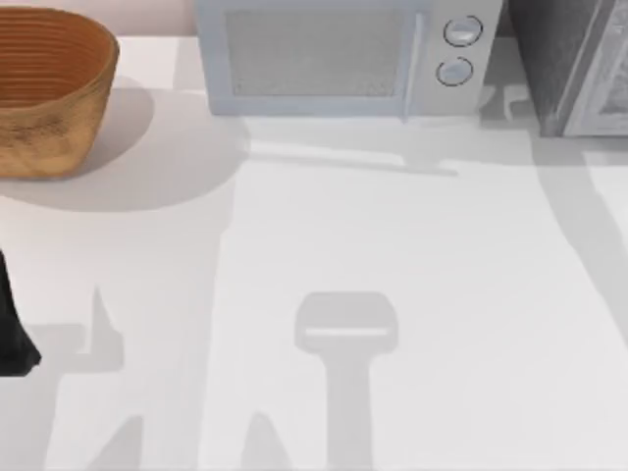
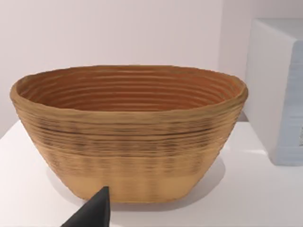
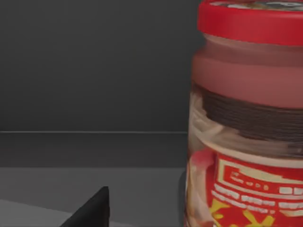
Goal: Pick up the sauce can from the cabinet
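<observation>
The sauce can (image 3: 246,142) has a red lid and a red printed label. It stands upright inside the dark cabinet (image 3: 94,71), very close in front of my right wrist camera. A black tip of my right gripper (image 3: 94,213) pokes in beside the can, apart from it. The cabinet (image 1: 564,59) is the dark grey box at the table's far right corner in the top view. My left arm (image 1: 12,334) is parked at the table's left edge. A black tip of its gripper (image 2: 94,213) points at the basket.
A woven brown basket (image 1: 44,88) sits at the far left corner of the table, and its hollow (image 2: 128,90) holds nothing. A white microwave (image 1: 343,54) with two round knobs stands at the back middle, next to the cabinet.
</observation>
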Motion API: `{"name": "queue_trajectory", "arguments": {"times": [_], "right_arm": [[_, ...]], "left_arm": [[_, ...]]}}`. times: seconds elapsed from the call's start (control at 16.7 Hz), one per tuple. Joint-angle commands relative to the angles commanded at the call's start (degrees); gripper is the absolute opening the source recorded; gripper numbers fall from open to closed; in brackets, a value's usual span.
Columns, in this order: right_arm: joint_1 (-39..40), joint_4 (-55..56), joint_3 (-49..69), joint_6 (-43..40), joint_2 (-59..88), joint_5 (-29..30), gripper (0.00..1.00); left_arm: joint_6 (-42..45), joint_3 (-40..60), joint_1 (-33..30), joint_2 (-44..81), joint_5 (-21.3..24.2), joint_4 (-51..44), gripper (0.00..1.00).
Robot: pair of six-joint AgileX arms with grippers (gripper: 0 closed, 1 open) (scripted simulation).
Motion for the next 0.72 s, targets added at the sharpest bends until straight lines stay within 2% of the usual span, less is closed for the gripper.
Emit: {"name": "queue_trajectory", "arguments": {"times": [0.42,0.72], "right_arm": [[-4.1,0.3,-0.1,0.3,0.4,-3.5,1.0],[-4.0,0.4,0.6,0.3,1.1,-3.5,1.0]], "left_arm": [[0.0,0.0,0.0,0.0,0.0,0.0,1.0],[0.0,0.0,0.0,0.0,0.0,0.0,1.0]]}}
